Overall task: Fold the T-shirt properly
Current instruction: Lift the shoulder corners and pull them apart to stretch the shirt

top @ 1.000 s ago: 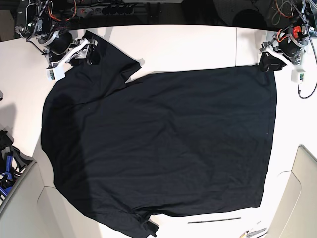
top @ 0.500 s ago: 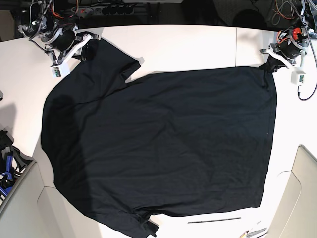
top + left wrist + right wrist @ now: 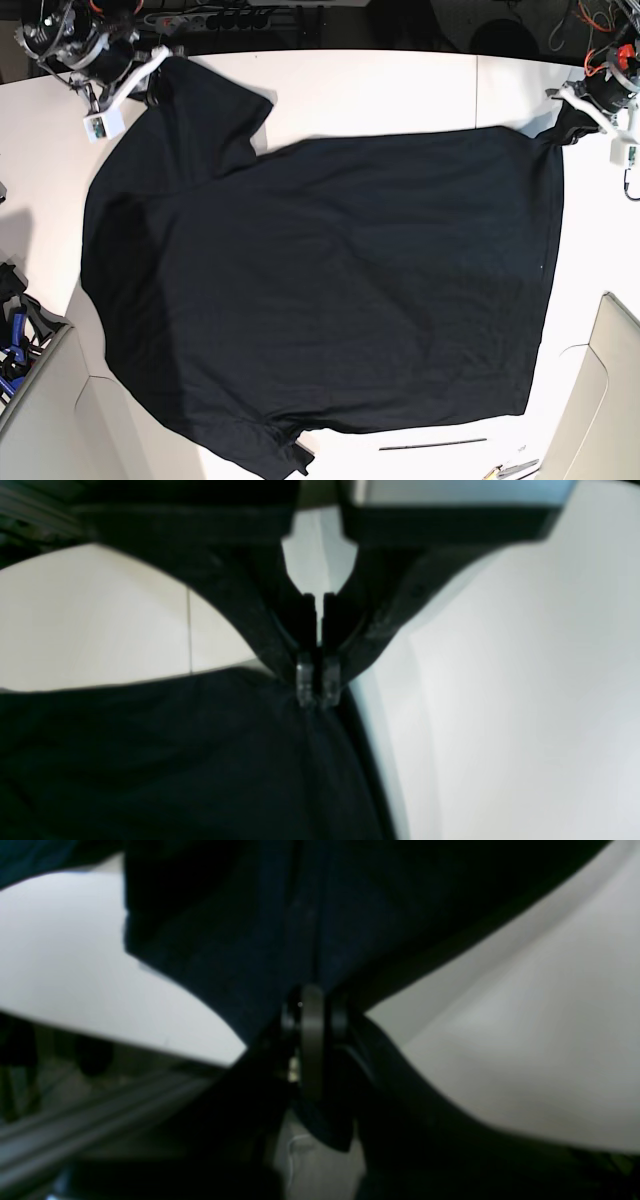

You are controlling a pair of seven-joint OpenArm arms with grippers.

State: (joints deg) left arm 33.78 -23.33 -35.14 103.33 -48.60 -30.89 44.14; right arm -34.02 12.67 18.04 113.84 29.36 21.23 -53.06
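White table (image 3: 380, 90); T-shirt (image 3: 330, 290) plain, no print.

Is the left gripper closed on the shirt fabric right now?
Yes, in the left wrist view the left gripper has its jaws pressed together on the top corner of the black T-shirt.
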